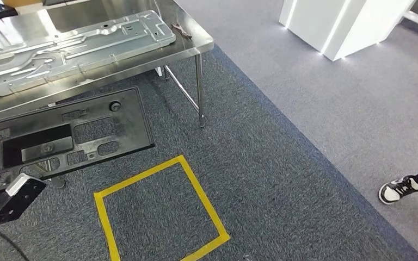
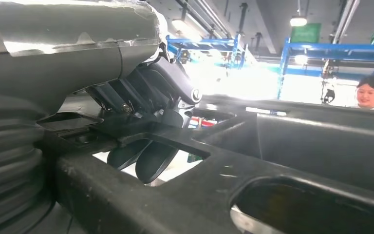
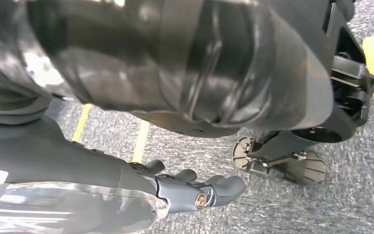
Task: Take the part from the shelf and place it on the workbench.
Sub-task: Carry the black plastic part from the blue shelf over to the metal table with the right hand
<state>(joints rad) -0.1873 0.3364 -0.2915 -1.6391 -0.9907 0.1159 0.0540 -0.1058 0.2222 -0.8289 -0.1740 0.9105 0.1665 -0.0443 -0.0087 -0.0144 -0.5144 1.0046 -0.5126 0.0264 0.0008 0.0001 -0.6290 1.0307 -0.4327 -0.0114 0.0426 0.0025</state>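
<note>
The part is a long black plastic frame (image 1: 87, 130) with several cut-outs. It hangs flat in front of the steel workbench (image 1: 196, 46), close to the bench's near edge; whether it touches that edge I cannot tell. My left hand (image 2: 146, 97) grips the frame (image 2: 272, 161), with dark fingers (image 2: 151, 158) reaching through one of its openings. In the head view my left arm (image 1: 2, 198) comes in at the lower left, under the frame's end. My right hand (image 3: 195, 192) hangs over the grey carpet, fingers loosely apart and holding nothing.
A stamped silver metal panel (image 1: 71, 46) covers much of the workbench top. A yellow tape square (image 1: 158, 212) marks the carpet below the bench's leg (image 1: 200, 92). A person's shoe (image 1: 400, 189) is at the right edge, and a white cabinet (image 1: 337, 22) stands far right.
</note>
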